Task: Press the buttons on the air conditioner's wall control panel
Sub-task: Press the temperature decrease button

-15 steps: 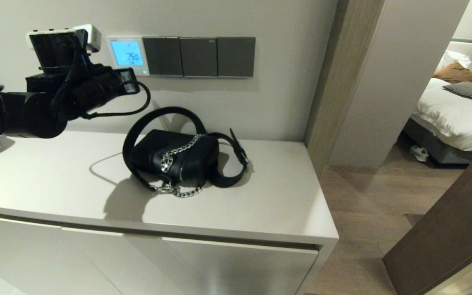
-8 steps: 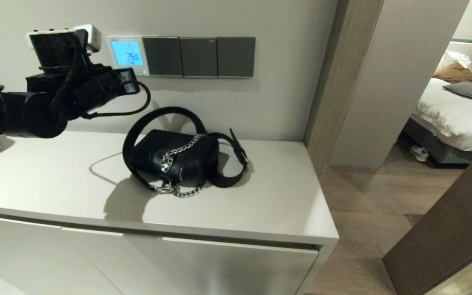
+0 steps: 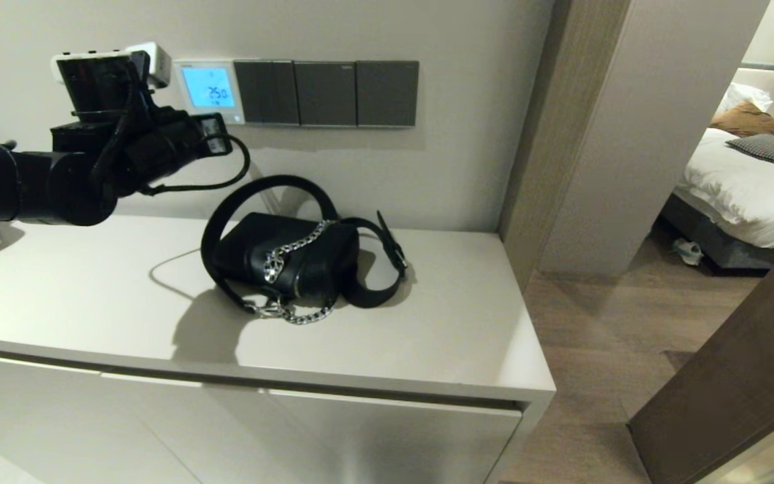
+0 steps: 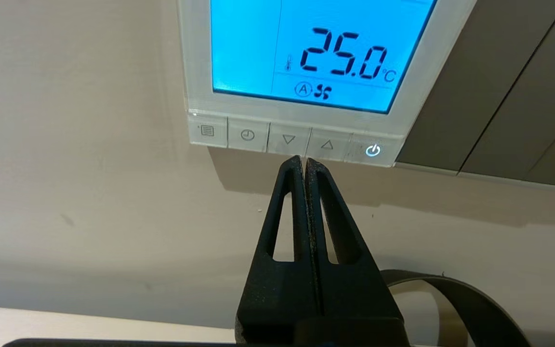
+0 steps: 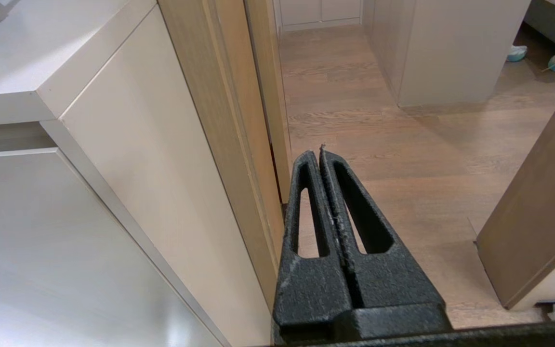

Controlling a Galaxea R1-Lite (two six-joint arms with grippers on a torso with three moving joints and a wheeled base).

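A black handbag (image 3: 286,259) with a silver chain (image 3: 289,255) lies mid-frame on a beige cabinet top (image 3: 427,336), three dark grey switch plates (image 3: 326,93) above it, a white bed (image 3: 743,181) at far right.

The control panel (image 3: 209,91) hangs on the wall, leftmost in a row with three switch plates (image 3: 326,93). Below, a handbag (image 3: 286,259) lies on the tabletop (image 3: 78,296). The left gripper (image 4: 305,161) sits just under the buttons (image 4: 289,140).
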